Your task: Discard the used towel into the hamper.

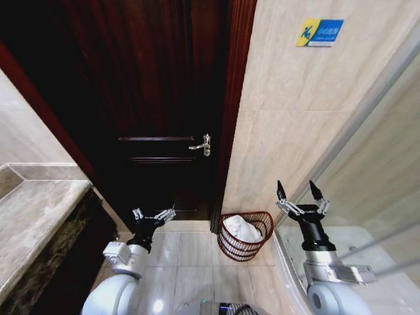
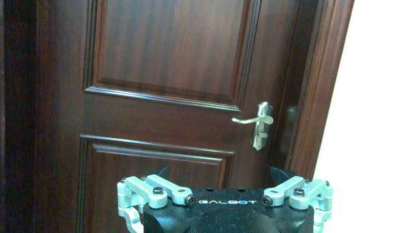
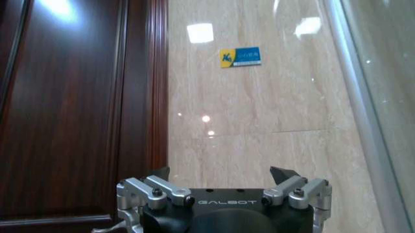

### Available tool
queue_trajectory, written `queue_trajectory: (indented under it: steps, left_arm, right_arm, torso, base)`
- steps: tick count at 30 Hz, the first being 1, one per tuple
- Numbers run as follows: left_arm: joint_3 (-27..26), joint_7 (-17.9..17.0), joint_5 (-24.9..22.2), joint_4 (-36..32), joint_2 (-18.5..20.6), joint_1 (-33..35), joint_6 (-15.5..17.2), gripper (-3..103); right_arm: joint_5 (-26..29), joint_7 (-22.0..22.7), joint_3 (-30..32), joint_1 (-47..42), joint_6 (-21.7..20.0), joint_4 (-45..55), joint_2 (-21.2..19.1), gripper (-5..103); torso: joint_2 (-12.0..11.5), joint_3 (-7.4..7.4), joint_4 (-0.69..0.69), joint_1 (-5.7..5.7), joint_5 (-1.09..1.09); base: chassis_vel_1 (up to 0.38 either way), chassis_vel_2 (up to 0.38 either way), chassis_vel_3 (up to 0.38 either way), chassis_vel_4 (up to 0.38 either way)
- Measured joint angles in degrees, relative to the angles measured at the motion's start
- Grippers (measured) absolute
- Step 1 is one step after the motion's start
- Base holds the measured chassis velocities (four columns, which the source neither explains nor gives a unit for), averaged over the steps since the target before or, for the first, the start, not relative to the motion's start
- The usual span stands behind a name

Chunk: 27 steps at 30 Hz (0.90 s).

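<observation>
While slatted, the round hamper [image 1: 245,235] holds (seemingly cloth) whiteness.

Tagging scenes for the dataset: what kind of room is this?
Most likely a bathroom, perhaps a hotel's: glossy beige tiled wall, a glass partition like a shower screen, a stone counter, and a hamper with a white towel in it beside the dark wooden door.

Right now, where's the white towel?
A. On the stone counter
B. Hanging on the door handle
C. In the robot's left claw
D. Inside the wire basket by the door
D: the white towel lies inside the hamper on the floor beside the door frame, and both grippers are open and empty.
</observation>
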Motion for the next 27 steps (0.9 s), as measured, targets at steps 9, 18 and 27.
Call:
queue_trajectory:
  steps: [9,18,27]
  left_arm:
    - [0.0,0.0,0.0,0.0,0.0,0.0,0.0,100]
    - [0.0,0.0,0.0,0.0,0.0,0.0,0.0,100]
    - [0.0,0.0,0.0,0.0,0.0,0.0,0.0,100]
  right_arm:
    - [0.6,-0.4,0.0,0.1,0.0,0.1,-0.3,100]
    - [0.7,-0.6,-0.3,0.5,1.1,-0.5,-0.3,100]
    - [0.3,-0.7,-0.7,0.7,1.4,-0.8,-0.2,100]
  torso:
    - [0.0,0.00,0.00,0.00,-0.02]
    - [0.0,-0.02,0.00,-0.04,0.01]
    - [0.0,0.01,0.00,0.02,-0.01]
  base:
    - [0.179,-0.172,-0.174,0.171]
    - [0.200,-0.204,-0.201,0.213]
    - [0.034,-0.051,-0.053,0.037]
